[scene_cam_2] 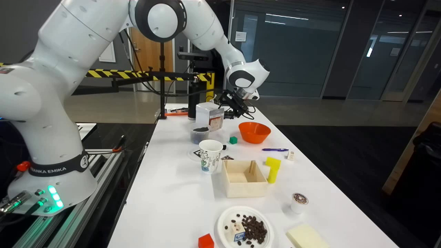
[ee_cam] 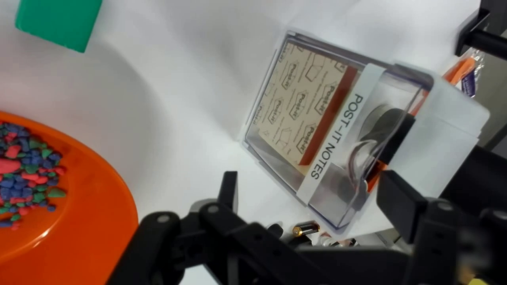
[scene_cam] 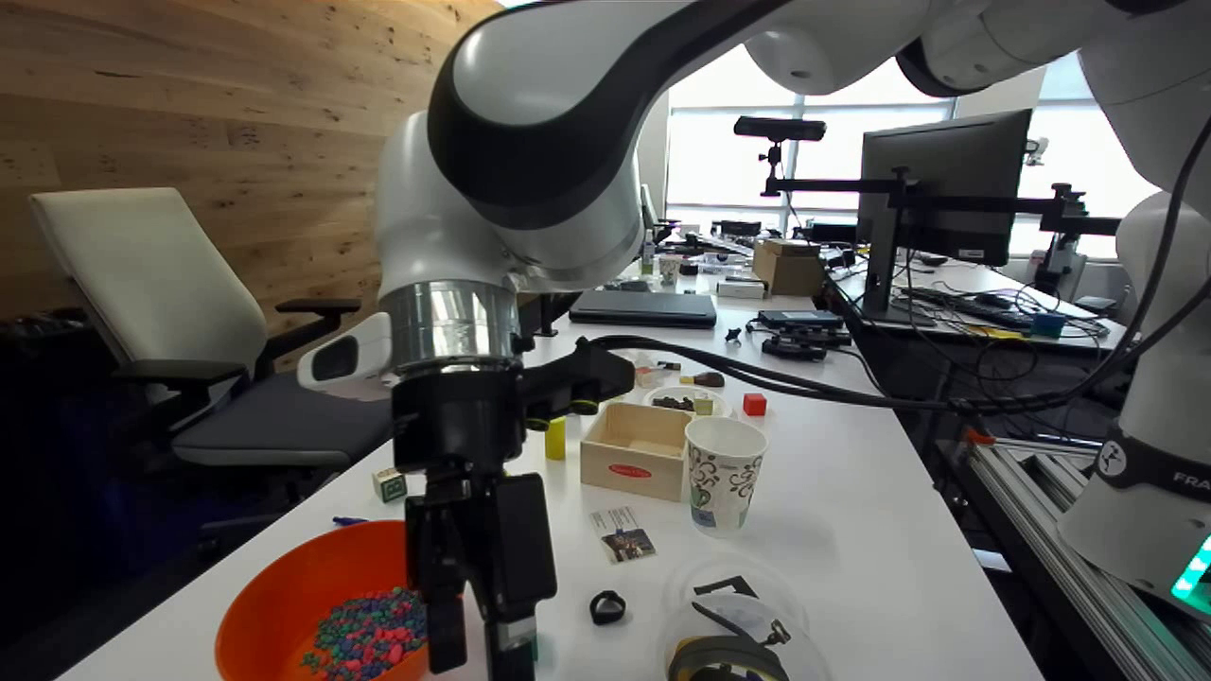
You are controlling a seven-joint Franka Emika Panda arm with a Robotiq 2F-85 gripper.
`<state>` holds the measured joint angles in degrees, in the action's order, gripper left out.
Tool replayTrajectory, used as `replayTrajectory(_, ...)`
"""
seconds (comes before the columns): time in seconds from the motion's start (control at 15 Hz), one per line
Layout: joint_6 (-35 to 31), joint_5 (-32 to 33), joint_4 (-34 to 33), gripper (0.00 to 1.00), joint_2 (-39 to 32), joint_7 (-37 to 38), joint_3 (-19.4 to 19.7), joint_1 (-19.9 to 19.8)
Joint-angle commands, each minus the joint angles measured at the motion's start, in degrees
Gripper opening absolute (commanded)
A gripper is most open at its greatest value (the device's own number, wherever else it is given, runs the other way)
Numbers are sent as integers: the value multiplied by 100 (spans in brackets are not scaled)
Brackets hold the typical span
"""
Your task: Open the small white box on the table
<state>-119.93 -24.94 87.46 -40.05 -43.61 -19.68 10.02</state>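
Wrist view: the gripper (ee_cam: 309, 182) stands wide, its two fingers well apart. The small white box (ee_cam: 356, 134) lies ahead of the fingertips, turned at a slant; one finger overlaps its white side, while the other is seen against the tabletop (ee_cam: 186, 134). Whether finger and box touch cannot be told. In an exterior view the box rests toward the far end of the tabletop, between the long edges, with the gripper close to it.

Behind the box's clear face sits a patterned pad (ee_cam: 301, 103), next to a white strip (ee_cam: 336, 136) lettered POST-IT NOTES; past the strip show dark and orange shapes (ee_cam: 400, 136), inside or beyond being unclear. The orange bowl (ee_cam: 99, 190), near the long edge away from the robot's base (scene_cam_2: 51, 179), contains blue, green and pink pebbles (ee_cam: 27, 170). Just beside the box, a clear tub (scene_cam_2: 199, 138) holds something dark (scene_cam_2: 201, 129). A paper cup (scene_cam_2: 210, 156) stands upright beside a wooden box (scene_cam_2: 246, 190), open at the top. Farther from the box, a white plate (scene_cam_2: 222, 218) bears coffee beans (scene_cam_2: 256, 230) and a small block (scene_cam_2: 237, 232).
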Motion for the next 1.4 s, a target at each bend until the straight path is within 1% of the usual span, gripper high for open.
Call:
replayTrajectory(0.0, 46, 246, -170, 91, -99, 318, 9, 85)
replayTrajectory(0.07, 40, 257, -153, 92, -93, 337, 7, 84)
replayTrajectory(0.13, 27, 262, -139, 90, -85, 355, 8, 82)
replayTrajectory(0.2, 14, 258, -135, 91, -87, 352, 2, 77)
replayTrajectory(0.73, -21, 277, -104, 88, -78, 404, 34, 66)
replayTrajectory(1.33, 19, 288, -151, 89, -169, 411, 15, 105)
